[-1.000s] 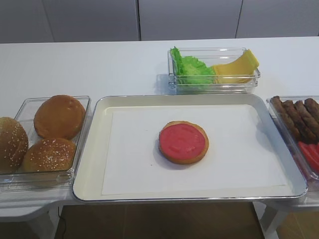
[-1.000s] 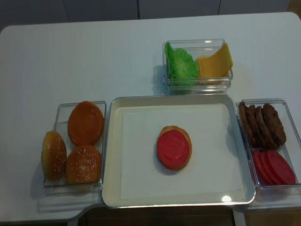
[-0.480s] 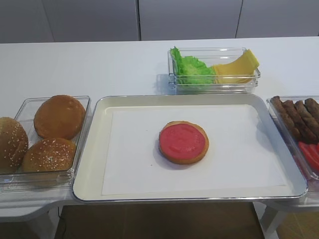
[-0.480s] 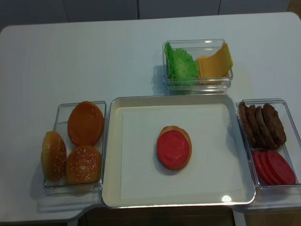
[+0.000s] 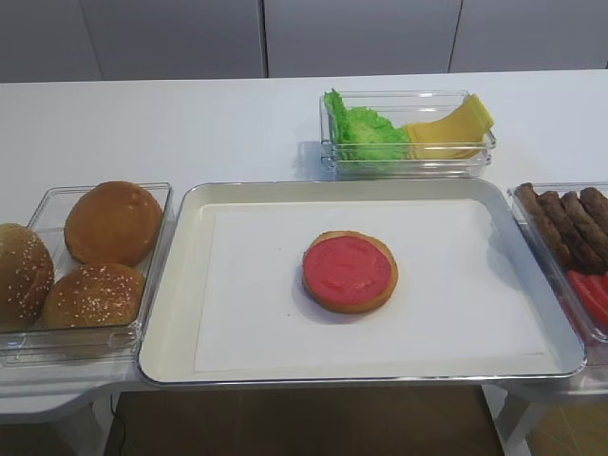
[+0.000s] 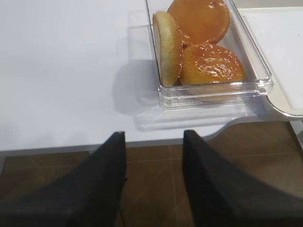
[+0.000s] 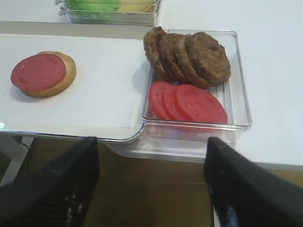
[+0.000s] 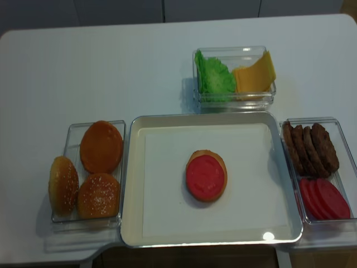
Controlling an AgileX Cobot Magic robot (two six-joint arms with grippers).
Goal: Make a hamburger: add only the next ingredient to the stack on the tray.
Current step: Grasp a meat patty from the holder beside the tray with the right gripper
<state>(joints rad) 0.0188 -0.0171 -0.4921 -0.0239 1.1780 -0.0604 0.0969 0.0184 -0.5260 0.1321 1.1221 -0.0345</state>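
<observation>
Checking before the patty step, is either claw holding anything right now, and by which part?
Nothing is held. The right claw stands open and empty, just short of the tub of patties. The left claw is also open and empty, short of the buns.

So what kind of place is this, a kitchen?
Probably a burger-making practice table, not a real kitchen: a white table holds a metal tray with a bun base topped with a red slice, and clear tubs of buns, patties and lettuce.

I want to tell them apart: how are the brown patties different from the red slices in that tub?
The patties are brown, grainy and thick; the red slices are smooth and thin. The patties stand nearly on edge at the tub's far end; the slices lie flatter at its near end. Both are round, overlapping rows.
</observation>
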